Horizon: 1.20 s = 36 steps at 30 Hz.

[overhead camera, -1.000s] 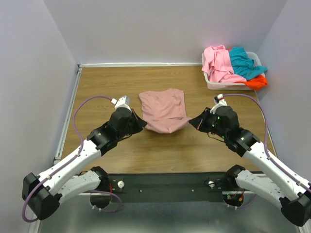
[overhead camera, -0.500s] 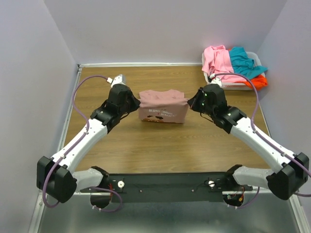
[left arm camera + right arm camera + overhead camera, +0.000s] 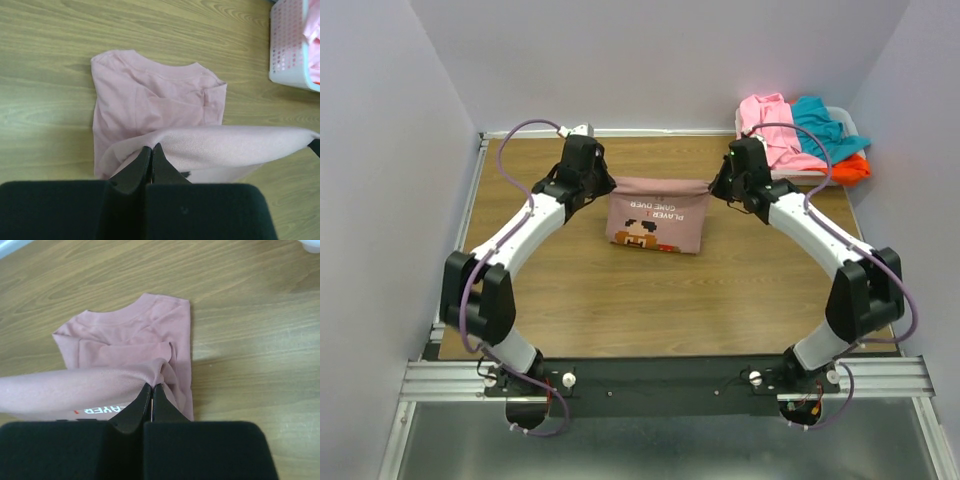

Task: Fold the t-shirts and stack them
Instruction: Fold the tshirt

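The dusty mauve-pink t-shirt [image 3: 657, 215] is found at the middle of the wooden surface [image 3: 620, 300], towards its far side, between the two arms. One of its edges is lifted and pulled taut in a nearly straight line from side to side. Below that line a panel of cloth is shown to the top camera, with a brown-red pixel figure and lettering printed on it. In the wrist views the rest of the shirt [image 3: 150, 95], with the collar and a folded-in sleeve, is seen lying flat on the wood beneath the raised edge.

The left end of the taut edge is pinched by the left arm's fingers [image 3: 606, 187], which are pressed together on the cloth [image 3: 144, 162]. The right end is pinched in the same way by the right arm's fingers [image 3: 713, 187], likewise closed tight on the fabric [image 3: 142, 402].

At the far right corner a white plastic basket [image 3: 292, 45] is set, well apart from the held shirt. A bright pink t-shirt [image 3: 770, 125], a teal one [image 3: 820, 125] and an orange-red one [image 3: 855, 168] are heaped in it.
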Available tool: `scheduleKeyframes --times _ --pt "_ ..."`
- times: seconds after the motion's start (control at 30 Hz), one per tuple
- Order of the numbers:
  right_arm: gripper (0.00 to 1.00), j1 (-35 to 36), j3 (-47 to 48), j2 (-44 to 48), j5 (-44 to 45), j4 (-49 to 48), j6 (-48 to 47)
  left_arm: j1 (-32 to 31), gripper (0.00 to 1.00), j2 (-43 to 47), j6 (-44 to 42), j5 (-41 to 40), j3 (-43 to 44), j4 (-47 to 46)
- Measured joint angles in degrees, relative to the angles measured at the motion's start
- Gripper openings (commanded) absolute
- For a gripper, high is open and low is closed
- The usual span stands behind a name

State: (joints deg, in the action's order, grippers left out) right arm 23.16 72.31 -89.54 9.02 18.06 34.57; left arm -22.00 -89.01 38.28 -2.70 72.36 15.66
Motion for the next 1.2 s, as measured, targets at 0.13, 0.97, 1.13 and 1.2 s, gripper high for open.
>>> scheduleKeyframes --times 0.13,0.97,1.13,1.2 --pt "0.0 -2.49 3.45 -7.28 -3.02 -0.61 -0.22 1.36 0.0 -7.91 -1.25 0.59 5.44 -0.48" --pt "1.0 -7.74 13.42 -22.75 -17.59 -2.1 -5.64 5.86 0.98 -21.53 -4.66 3.89 14.69 0.24" --pt "1.0 -6.03 3.85 -13.44 -22.38 -4.66 -5.55 3.19 0.98 -15.85 -4.57 7.41 6.51 -3.32" --pt "1.0 -4.7 1.31 -11.69 -24.55 -6.19 -5.05 1.38 0.98 -15.5 -4.5 8.87 4.63 -5.11"
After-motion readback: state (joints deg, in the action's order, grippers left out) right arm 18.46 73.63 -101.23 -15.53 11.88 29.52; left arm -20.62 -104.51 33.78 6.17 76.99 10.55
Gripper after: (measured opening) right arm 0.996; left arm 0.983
